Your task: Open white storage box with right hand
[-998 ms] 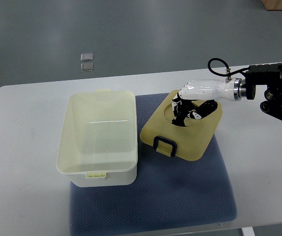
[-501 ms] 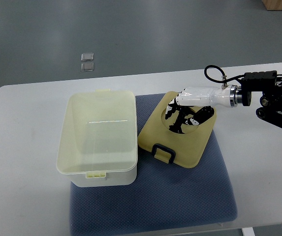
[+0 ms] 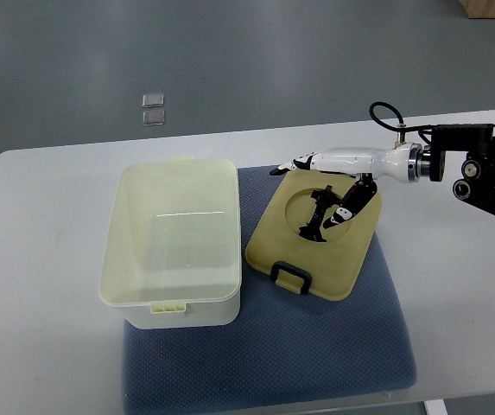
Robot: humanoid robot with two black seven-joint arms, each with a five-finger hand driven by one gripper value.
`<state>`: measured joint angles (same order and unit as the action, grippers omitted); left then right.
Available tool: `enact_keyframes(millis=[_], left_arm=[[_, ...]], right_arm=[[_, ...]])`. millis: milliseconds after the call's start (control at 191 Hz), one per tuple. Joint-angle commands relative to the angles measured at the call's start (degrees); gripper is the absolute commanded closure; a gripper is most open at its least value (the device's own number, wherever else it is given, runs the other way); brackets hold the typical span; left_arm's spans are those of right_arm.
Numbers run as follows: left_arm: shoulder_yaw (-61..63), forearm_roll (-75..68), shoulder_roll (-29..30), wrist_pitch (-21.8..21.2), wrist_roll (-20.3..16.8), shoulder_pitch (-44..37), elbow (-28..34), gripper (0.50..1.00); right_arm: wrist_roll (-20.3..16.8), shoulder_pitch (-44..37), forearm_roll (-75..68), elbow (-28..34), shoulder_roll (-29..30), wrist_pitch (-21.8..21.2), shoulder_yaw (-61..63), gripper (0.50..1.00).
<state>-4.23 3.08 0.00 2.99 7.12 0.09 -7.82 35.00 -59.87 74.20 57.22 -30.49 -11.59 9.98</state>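
The white storage box (image 3: 174,246) stands without its lid on the left part of the blue mat (image 3: 316,346), its inside bare. Its cream lid (image 3: 316,233) lies to the right of the box on the mat, with the dark handle (image 3: 290,277) at its near edge. My right hand (image 3: 314,188) reaches in from the right over the lid's far edge. The fingers (image 3: 299,163) stretch out flat along that edge and the thumb (image 3: 326,216) hangs over the lid's round recess. The hand is open and grips nothing.
The mat lies on a white table (image 3: 48,225) with rounded corners. The right forearm and its black wrist unit (image 3: 476,164) hover over the table's right end. Two small clear squares (image 3: 152,108) lie on the grey floor beyond the table.
The right hand's fingers have uncurled from the lid and straightened out. The lid has settled flat on the mat, shifting slightly.
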Motion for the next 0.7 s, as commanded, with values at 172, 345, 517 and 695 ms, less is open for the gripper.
enact_keyframes(millis=[172, 345, 517, 695], left_arm=[[0.01, 0.00, 0.00, 0.00, 0.00, 0.00, 0.00, 0.500], [0.01, 0.00, 0.00, 0.00, 0.00, 0.00, 0.00, 0.500], [0.01, 0.09, 0.00, 0.00, 0.00, 0.00, 0.00, 0.500], [0.01, 0.00, 0.00, 0.00, 0.00, 0.00, 0.00, 0.500]], right_arm=[[0.00, 3.00, -27.79, -2.82, 0.61, -0.19, 7.77, 0.570], [0.00, 4.23, -45.45, -9.85, 5.00, 0.25, 11.73, 0.572], [0.00, 6.16, -61.28, -14.86, 7.64, 0.78, 13.75, 0.572], [-2.04, 6.60, -65.15, -19.52, 8.52, 2.10, 13.75, 0.572]])
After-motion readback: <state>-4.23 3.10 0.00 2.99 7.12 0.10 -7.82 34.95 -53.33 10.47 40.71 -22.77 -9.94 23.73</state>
